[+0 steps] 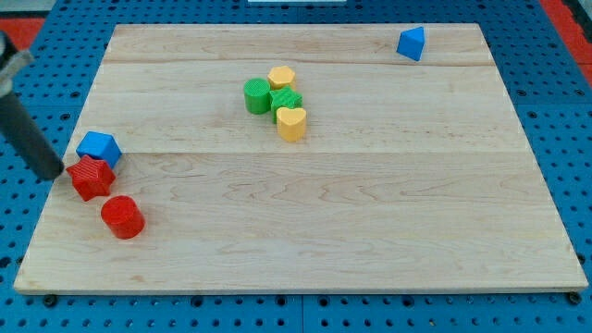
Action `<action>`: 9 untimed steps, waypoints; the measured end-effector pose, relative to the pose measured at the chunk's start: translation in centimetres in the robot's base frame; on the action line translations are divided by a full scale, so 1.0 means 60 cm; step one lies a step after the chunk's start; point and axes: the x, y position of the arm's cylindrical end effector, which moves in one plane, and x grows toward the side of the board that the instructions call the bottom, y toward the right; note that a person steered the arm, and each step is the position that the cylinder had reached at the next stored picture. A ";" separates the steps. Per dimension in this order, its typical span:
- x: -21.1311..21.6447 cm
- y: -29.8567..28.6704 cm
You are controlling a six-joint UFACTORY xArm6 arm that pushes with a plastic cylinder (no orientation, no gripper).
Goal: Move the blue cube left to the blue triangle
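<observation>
My tip (52, 175), the lower end of a straight dark rod that carries no jaws and holds nothing, sits at the left edge of the pale wooden board (370, 213), about halfway down it. It is just left of the red star-shaped block (91, 177), close enough that I cannot tell whether they touch, and just below-left of the blue cube (98, 147).

The blue cube lies near the board's left edge, its lower side against the top of the red star-shaped block. Below them, toward the bottom-left corner, stands a red cylinder (121, 216), close to the star.

The blue triangle block (413, 43) rests near the top-right corner, well apart from the blue cube, with most of the board between them.

Near the middle of the top half, four blocks cluster together: a green cylinder (257, 95) on the left, a yellow hexagonal block (281, 78) at the top, a second green block (287, 100) of unclear shape in the centre, and a yellow heart-shaped block (291, 122) at the bottom.

The board lies on a blue perforated surface (573, 166).
</observation>
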 end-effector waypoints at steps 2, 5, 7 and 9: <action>-0.091 0.090; -0.276 0.128; -0.302 0.133; -0.275 0.123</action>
